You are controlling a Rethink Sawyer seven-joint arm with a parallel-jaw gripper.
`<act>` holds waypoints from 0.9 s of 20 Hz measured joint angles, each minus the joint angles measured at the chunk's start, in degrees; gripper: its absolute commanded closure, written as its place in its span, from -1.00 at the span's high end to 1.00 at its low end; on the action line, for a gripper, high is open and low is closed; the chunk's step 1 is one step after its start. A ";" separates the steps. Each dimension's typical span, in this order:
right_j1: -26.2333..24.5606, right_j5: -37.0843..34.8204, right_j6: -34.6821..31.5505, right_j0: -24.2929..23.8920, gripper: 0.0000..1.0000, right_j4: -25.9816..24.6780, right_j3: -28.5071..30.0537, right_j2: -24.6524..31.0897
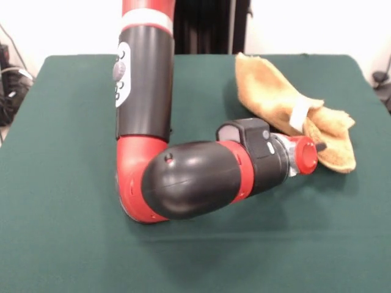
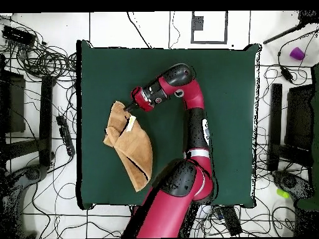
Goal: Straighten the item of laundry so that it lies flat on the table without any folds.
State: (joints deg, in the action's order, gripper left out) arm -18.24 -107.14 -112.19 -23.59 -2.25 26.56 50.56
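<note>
1. Surface (image 1: 73, 232) (image 2: 230, 93): dark green top, takes up most of the front view.
2. Towel (image 1: 275, 97) (image 2: 134, 149): orange-yellow terry, lying on the surface, not flat. Bunched and folded over itself.
3. Front view: towel sits at the right side of the surface, towards the far edge, running diagonally from a far corner point down to a wider crumpled end nearer the camera.
4. Overhead view: towel is on the left half of the surface, narrow end pointing to the robot's side, wide folded end towards the middle.
5. White label (image 1: 299, 115) (image 2: 130, 125) shows on top of the folded part, near the crumpled end.
6. Arm (image 1: 146, 91) (image 2: 198, 118): red and black, comes down from the top in the front view, bends at an elbow low over the surface, forearm then runs sideways towards the towel.
7. Tool (image 1: 319, 147) (image 2: 130, 107): at the end of the red wrist, right at the towel's crumpled end, touching or just beside its edge. Only a small dark tip shows past the red collar.
8. Tool state: closed, but cannot tell whether it is clamped on the cloth; tips too small and partly hidden by the wrist.
9. Overhead view: cables and dark equipment on the floor around the surface.
</note>
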 measured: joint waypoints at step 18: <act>0.01 15.49 -10.32 -2.32 -1.00 20.15 -0.05 4.10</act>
State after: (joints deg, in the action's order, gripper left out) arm -18.23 -91.65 -122.50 -25.92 17.91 26.51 54.66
